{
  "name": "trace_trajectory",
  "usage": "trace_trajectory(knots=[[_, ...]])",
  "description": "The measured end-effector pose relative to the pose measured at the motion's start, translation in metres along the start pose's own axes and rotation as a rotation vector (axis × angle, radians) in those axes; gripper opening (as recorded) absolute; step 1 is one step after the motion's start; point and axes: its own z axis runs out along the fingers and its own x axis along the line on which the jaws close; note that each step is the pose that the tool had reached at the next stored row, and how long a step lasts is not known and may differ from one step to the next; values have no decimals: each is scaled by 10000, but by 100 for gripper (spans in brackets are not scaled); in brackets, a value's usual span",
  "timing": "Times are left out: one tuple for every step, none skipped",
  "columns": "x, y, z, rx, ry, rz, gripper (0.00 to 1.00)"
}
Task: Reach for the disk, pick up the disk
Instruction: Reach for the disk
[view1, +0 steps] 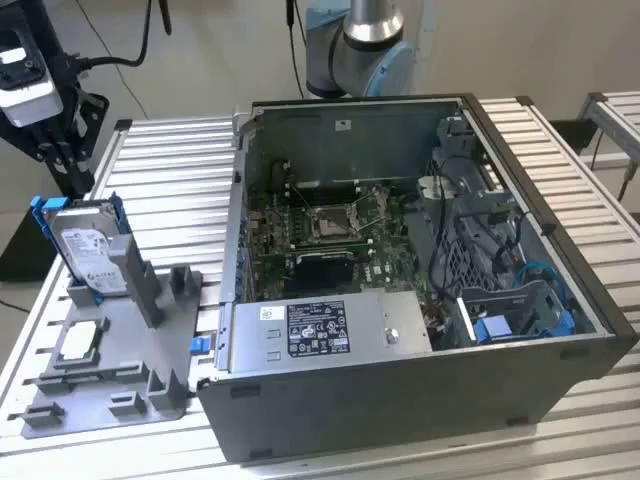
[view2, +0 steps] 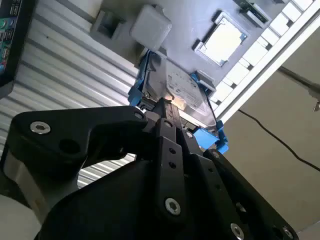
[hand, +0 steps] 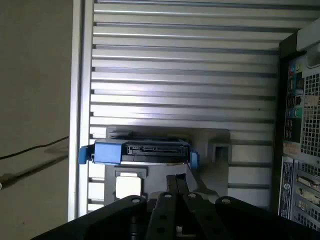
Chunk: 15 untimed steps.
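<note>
1. black jointed metal gripper (view2: 162, 106) lay nearest the lens in both wrist views, its dark linkage bars and screw heads across the foreground. its two fingers (hand: 171, 187) were drawn together with nothing held between them.
2. the flat rectangular silver-grey disk (view1: 90, 250), with a white label and a bright blue plastic frame clipped round it, stood on edge at the exterior view's left. it leaned back a little, label face toward that camera.
3. the gripper's tips were poised just over the disk's upper edge; whether they touched it could not be told.
4. in the first wrist view that upper edge showed a dark connector strip, with blue frame tabs at either end.
5. a grey plastic stand (view1: 150, 320) held the disk at its far end in the exterior view, with a slanted grey post just beside the disk.
6. a small flat silver-white square chip (view1: 82, 342) lay in a recess of the same stand, nearer the exterior camera than the disk and apart from it.
7. the stand rested on a table of silver aluminium slats (view1: 170, 190).
8. a large dark grey open computer case (view1: 400, 410) lay on the table just beside the stand, toward the exterior view's right. its green circuit board (view1: 330, 225) and blue bay parts (view1: 520, 315) were exposed.
9. the pale blue and grey robot arm joint (view1: 360, 45) rose behind the case.
</note>
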Motion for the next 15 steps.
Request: trace_trajectory(knots=[[0, 0, 0, 0, 0, 0, 0], [0, 0, 0, 0, 0, 0, 0], [0, 0, 0, 1, 0, 1, 0], [0, 0, 0, 0, 0, 1, 0], [0, 0, 0, 0, 0, 0, 0], [0, 0, 0, 0, 0, 0, 0], [0, 0, 0, 0, 0, 1, 0], [0, 0, 0, 0, 0, 0, 0], [0, 0, 0, 0, 0, 0, 0], [0, 0, 0, 1, 0, 0, 0], [0, 0, 0, 0, 0, 0, 0], [0, 0, 0, 0, 0, 0, 0], [0, 0, 0, 0, 0, 0, 0], [0, 2, 0, 1, 1, 0, 0], [1, 16, 0, 1, 2, 2, 0]])
